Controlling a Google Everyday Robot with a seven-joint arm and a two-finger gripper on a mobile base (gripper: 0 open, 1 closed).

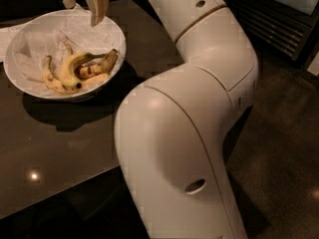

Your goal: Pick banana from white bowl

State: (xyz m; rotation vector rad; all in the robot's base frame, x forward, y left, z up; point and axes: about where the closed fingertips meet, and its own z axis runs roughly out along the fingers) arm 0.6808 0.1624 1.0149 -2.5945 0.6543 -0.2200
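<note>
The white bowl (pixel 112 36), lined with crumpled white paper, stands at the back left of the dark table. Inside it lies the plump greenish-yellow banana (pixel 73 66), curved, with its black tip toward the front. Two thinner brown-spotted bananas lie with it, one on its left (pixel 51 81) and one on its right (pixel 99 65). My gripper (pixel 83 1) hangs at the top edge of the view, over the bowl's far side and above the bananas. Its two fingers (pixel 98 5) are spread apart with nothing between them. It touches no banana.
My bulky white arm (pixel 184 133) fills the middle and right foreground and overhangs the table's right edge. A white paper sheet (pixel 6 33) lies left of the bowl. The dark table (pixel 50 148) extends toward me. A dark slatted unit (pixel 279 24) stands at the right.
</note>
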